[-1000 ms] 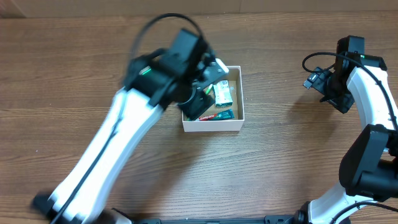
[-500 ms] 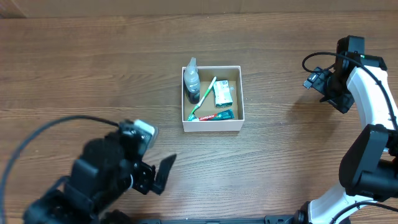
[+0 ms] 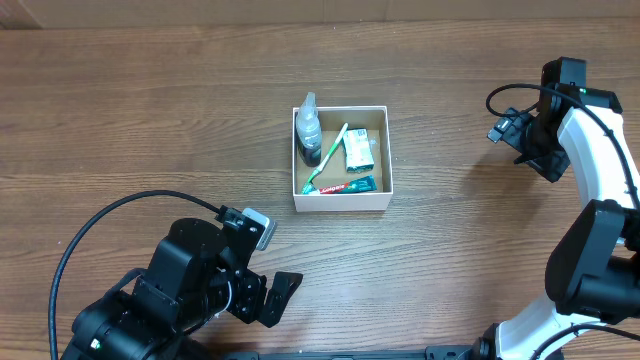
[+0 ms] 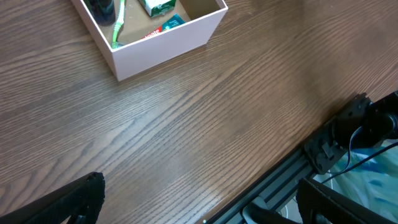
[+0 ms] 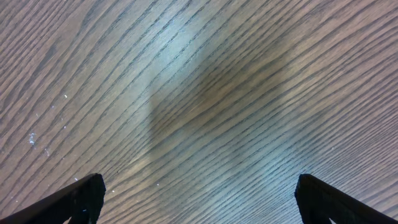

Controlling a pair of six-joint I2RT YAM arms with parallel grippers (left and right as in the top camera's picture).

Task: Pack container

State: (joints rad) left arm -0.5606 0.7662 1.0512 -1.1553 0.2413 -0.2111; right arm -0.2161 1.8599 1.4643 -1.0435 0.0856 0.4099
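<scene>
Left arm (image 3: 190,288) back from the container (image 3: 341,201), both arms' jaws wide, empty.

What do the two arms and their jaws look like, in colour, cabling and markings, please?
The left arm shows mostly black housings, a small grey block and a long black cable looping off it. The right arm has white links, black joints, a black cable loop and a small green light. Both pairs of jaws are black.
</scene>
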